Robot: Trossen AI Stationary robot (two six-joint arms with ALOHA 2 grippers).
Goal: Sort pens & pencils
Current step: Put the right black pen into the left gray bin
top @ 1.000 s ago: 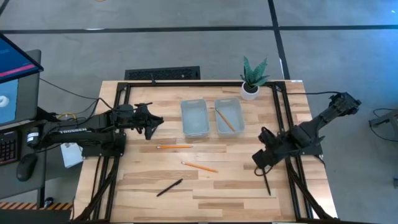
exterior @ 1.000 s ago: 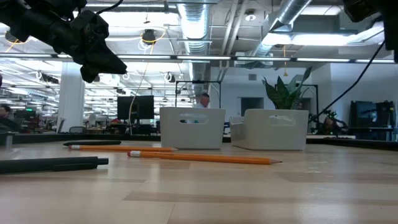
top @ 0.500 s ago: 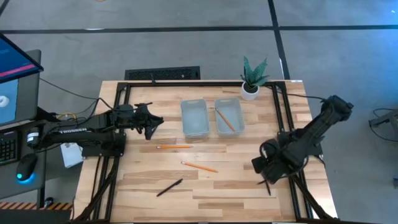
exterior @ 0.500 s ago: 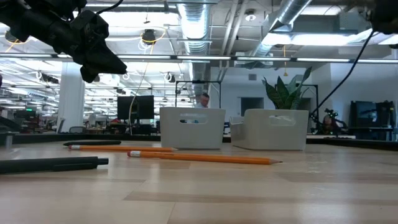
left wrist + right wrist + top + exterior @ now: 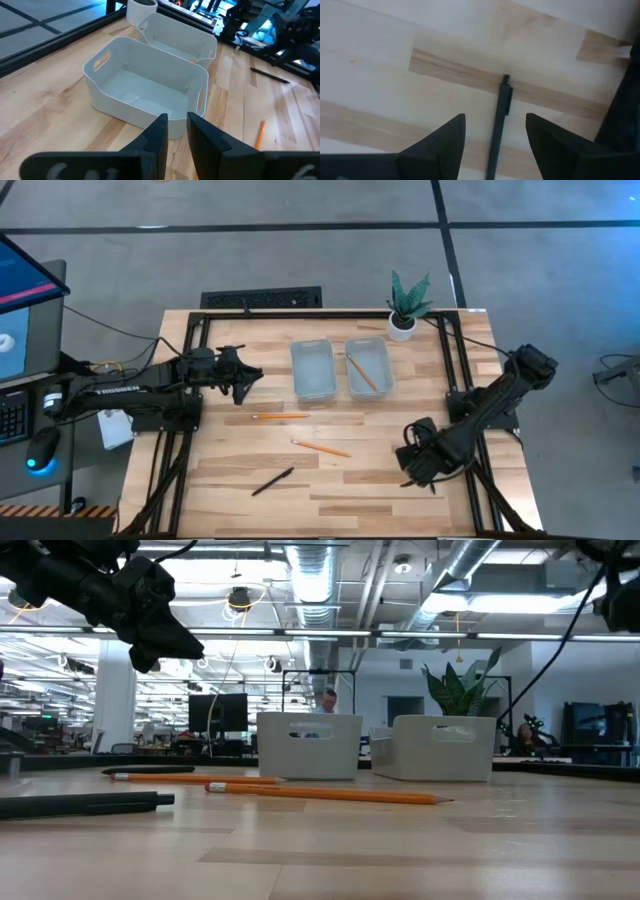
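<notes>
My right gripper (image 5: 495,120) is open and hovers close over a black pen (image 5: 500,107) that lies flat near the table's right edge, one finger on each side of it without touching. In the high view this gripper (image 5: 413,465) hides most of that pen. A second black pen (image 5: 272,481) lies near the near edge; a third lies behind the pencils at the left. Two orange pencils (image 5: 280,416) (image 5: 321,447) lie flat mid-table, and another (image 5: 362,372) rests inside the right tray (image 5: 384,370). My left gripper (image 5: 247,382) waits slightly open, above the table left of the empty left tray (image 5: 296,370).
A potted plant (image 5: 404,308) stands at the far edge behind the right tray. Black frame rails (image 5: 452,370) run along the table's left and right sides. Bare wood lies between the trays and the near edge, apart from the loose sticks.
My right gripper has moved toward the table's near edge and slightly left, ending over the black pen by the right edge, which it now mostly covers in the high view. Pens and pencils have kept their places.
</notes>
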